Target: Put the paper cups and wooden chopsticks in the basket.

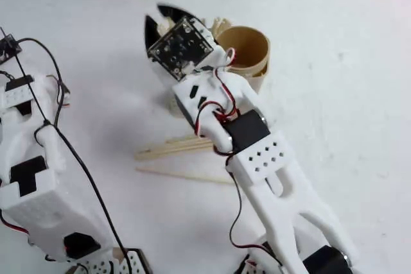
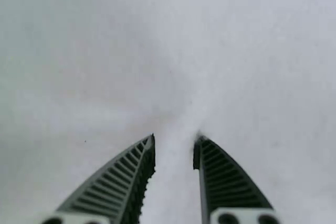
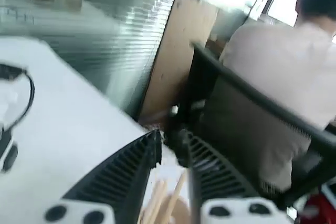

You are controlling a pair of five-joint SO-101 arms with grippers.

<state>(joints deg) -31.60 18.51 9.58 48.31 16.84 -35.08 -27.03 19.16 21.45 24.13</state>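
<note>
Hovering beside a paper cup (image 1: 247,49) at the far side of the counter (image 1: 347,94), the right claw (image 3: 170,139) is open and holds nothing, while loose chopsticks (image 1: 176,149) lie mid-counter and the left claw (image 2: 175,142) hangs with its fingers apart.

paper cup (image 1: 252,48): brown kraft paper, matt. chopsticks (image 1: 176,147) at its 7 o'clock: pale bare wood, no varnish. surface (image 1: 340,107): white, matt, paper or cloth, can't tell. arm (image 1: 276,178): matt white plastic. left hand (image 2: 174,141) fingers (image 2: 126,182): black ribbed plastic, slight sheen.
</note>
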